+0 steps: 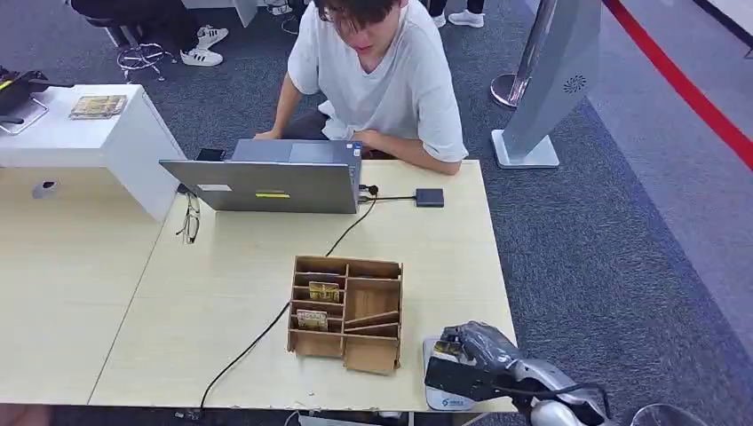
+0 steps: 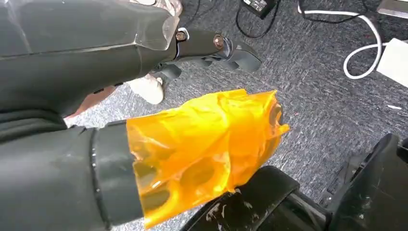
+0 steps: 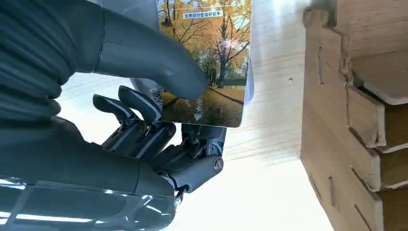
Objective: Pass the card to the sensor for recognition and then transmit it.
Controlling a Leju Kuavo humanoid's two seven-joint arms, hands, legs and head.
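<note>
With the right hand [image 1: 475, 355] pinching the card [image 3: 207, 62] thumb-over-fingers right above the sensor [image 1: 444, 390] beside the box [image 1: 346, 311], card's long axis points away from the palm; left hand [image 2: 211, 45] hangs low, empty, fingers loosely apart.

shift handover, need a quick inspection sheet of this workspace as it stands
surface: light wood table, white desk adjoining.
job's things: card with an autumn tree picture, pinched in the right hand over the grey sensor pad beside the wooden organiser, which holds more cards.
clutter: laptop, glasses, small dark adapter.
grippers: right hand holds the card; left hand holds nothing, its thumb wrapped in orange film, above carpet.
cables: black cable crosses the table from the laptop to the front edge.
surroundings: person seated at the laptop, grey kiosk, red barrier belt.
</note>
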